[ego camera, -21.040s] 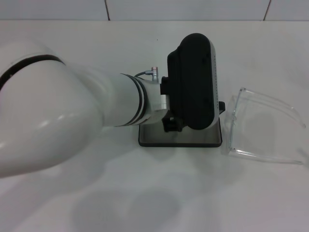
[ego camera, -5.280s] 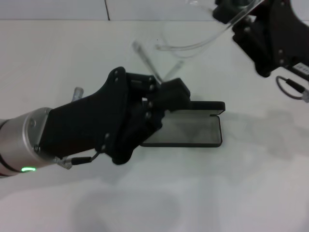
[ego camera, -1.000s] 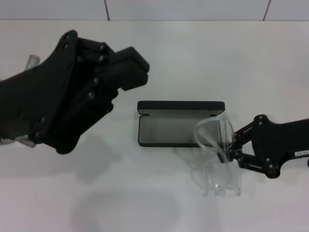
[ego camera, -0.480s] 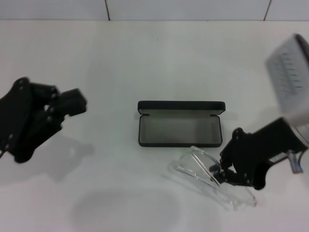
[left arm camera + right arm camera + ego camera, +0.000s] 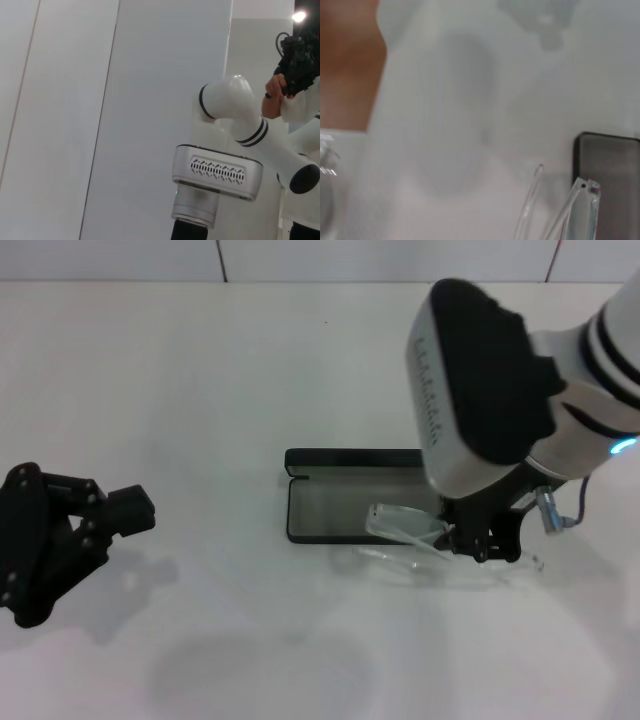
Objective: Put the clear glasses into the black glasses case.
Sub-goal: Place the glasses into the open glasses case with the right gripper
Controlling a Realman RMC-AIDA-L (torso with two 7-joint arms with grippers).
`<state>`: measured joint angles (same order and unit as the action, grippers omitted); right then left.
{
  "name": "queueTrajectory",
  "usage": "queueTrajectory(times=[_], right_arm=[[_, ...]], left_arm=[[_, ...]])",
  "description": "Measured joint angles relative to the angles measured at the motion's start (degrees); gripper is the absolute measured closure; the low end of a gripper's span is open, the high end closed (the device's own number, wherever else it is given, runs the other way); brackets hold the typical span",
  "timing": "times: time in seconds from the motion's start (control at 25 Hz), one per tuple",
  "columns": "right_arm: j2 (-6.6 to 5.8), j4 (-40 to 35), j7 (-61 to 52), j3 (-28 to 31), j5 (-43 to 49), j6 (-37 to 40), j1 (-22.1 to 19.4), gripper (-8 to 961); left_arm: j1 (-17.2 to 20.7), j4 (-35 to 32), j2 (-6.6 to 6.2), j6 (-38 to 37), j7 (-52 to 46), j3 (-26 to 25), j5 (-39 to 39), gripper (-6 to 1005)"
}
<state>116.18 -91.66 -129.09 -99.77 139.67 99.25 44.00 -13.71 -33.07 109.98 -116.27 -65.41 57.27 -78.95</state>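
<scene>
Clear glasses [image 5: 415,530] now seemingly overhanging black glasses case [image 5: 330,502]

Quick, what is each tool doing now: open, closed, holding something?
Left tool: shut, empty, parked at the table's left.
Right tool: shut on the glasses, at the case.

Clear glasses [image 5: 420,540] straddling near right rim of open black glasses case [image 5: 340,502], under right gripper [image 5: 470,535]; left gripper [image 5: 95,515] far left.

Right gripper [image 5: 478,536] grips the clear glasses [image 5: 420,540] at the near right edge of the open black glasses case [image 5: 345,502]. Left gripper [image 5: 120,512] hovers well apart over the table [image 5: 250,360].
</scene>
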Motion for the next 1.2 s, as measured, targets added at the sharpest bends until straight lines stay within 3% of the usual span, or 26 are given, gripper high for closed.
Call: queueTrajectory(times=[0.64, 1.2], right_arm=[[0.01, -1.09, -3.29, -16.84, 11.60, -9.28, 2.11, 829], [0.00, -1.00, -3.86, -19.83, 14.70, -18.92, -0.24, 825]], left_arm=[[-0.21, 0.14, 0.16, 0.53, 0.08, -0.20, 0.32, 950], [0.26, 0.52, 0.68, 0.38, -0.01, -3.04, 0.12, 949]])
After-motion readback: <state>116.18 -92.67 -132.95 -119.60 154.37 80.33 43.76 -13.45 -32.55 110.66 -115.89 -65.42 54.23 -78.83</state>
